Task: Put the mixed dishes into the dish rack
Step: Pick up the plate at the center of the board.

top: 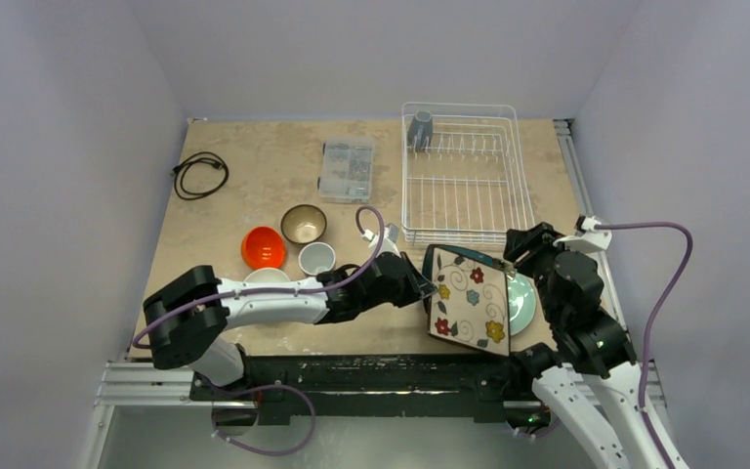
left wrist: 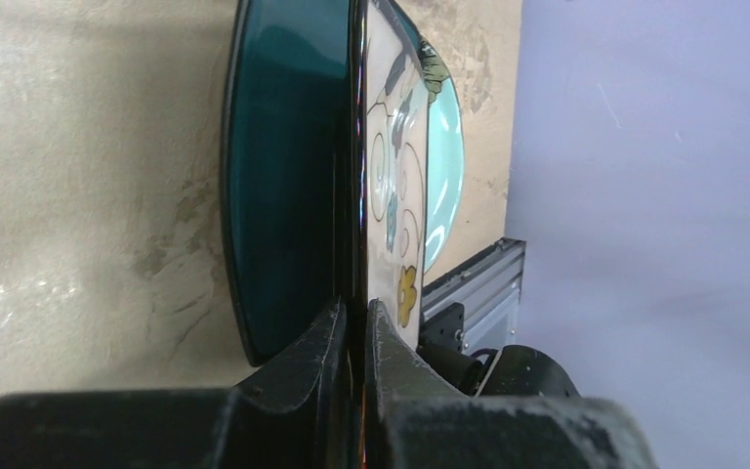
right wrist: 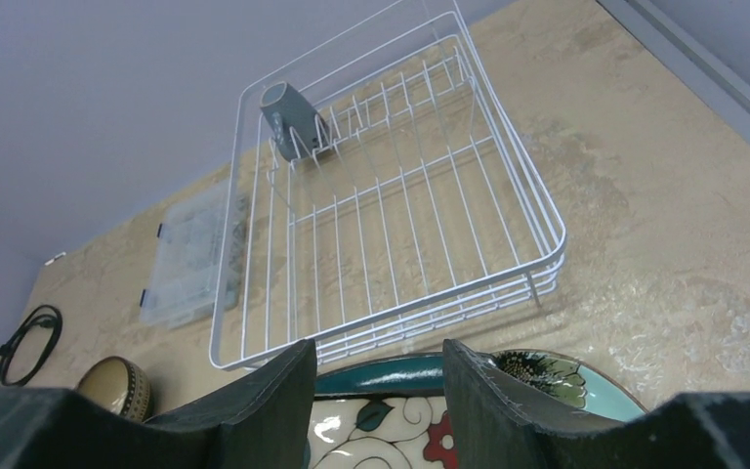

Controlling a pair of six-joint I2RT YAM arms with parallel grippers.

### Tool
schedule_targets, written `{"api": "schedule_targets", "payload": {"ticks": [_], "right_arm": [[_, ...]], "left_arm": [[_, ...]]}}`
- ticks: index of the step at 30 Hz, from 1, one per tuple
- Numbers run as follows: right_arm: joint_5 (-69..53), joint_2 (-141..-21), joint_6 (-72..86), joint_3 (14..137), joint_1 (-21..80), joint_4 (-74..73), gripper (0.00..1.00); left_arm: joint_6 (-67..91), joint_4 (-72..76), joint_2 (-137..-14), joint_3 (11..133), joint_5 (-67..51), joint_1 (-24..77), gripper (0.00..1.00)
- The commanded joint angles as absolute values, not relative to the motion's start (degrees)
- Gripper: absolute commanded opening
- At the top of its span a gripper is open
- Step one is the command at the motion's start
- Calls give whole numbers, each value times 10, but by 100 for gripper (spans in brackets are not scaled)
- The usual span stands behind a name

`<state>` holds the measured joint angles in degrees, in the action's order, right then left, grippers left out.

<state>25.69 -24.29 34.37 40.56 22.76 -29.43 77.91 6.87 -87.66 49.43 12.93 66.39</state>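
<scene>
The square cream floral plate [top: 469, 301] lies on the square dark teal plate [top: 449, 256] and the round pale green plate [top: 522, 303], just in front of the dish rack [top: 459, 176]. My left gripper [top: 428, 288] is shut on the floral plate's left edge [left wrist: 391, 147], with the teal plate [left wrist: 283, 176] beside it. My right gripper [right wrist: 381, 381] stands open above the stack's far edge, the floral plate [right wrist: 391, 440] and teal rim [right wrist: 391, 374] showing between its fingers. A grey-blue mug [top: 420, 127] sits in the rack's far left corner. Orange [top: 264, 247], brown [top: 304, 224] and white [top: 316, 258] bowls stand to the left.
A clear plastic compartment box [top: 347, 168] lies left of the rack. A coiled black cable [top: 200, 174] sits at the far left. Another white dish [top: 267, 277] is partly hidden behind my left arm. The table's right edge runs close to the plates.
</scene>
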Motion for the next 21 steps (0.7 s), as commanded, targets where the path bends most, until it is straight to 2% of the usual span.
{"api": "schedule_targets", "payload": {"ticks": [1,10,21], "right_arm": [[242,-248,330,433,226,-277,50],[167,-274,350,411,226,-262,45],[92,-274,482,352,226,-323,43]], "left_arm": [[798,259,-873,508,70,652,0],[795,261,-807,431,96,641,0],[826,268,-816,387,98,642,0]]}}
